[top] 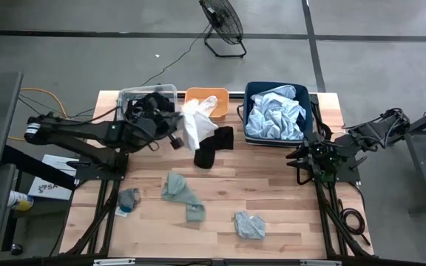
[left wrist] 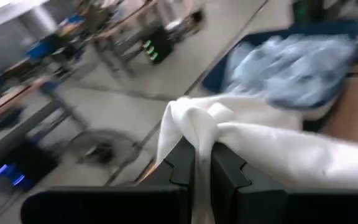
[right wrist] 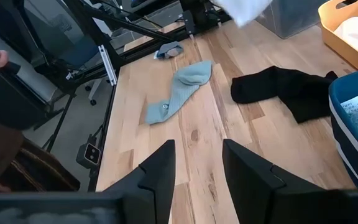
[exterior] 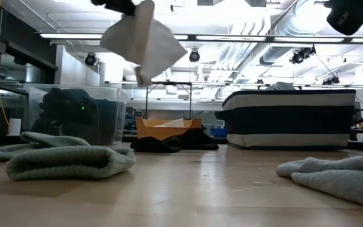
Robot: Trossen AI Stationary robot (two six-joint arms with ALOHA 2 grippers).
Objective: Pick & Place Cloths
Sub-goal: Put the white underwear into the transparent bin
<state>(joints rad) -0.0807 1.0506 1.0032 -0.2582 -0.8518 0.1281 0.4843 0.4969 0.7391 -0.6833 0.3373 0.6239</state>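
My left gripper is raised over the far middle of the table, just in front of the clear and orange bins, and is shut on a white cloth. In the low view the white cloth hangs high above the table. A black cloth lies flat on the wood just below it. Three grey-green pieces lie near the table's near edge. My right gripper is open at the right side, in front of the navy bin, touching nothing. My left gripper pinches a bunched fold of the white cloth between its two fingers; several layers are gathered there. The fingers lie about level, pointing toward the table's right. The cloth is lifted clear and droops slack past the fingertips.
At the far edge stand a clear bin holding dark cloths, an orange bin with a white cloth inside, and a navy bin heaped with pale blue cloth. Bare wood lies at the table's middle and right.
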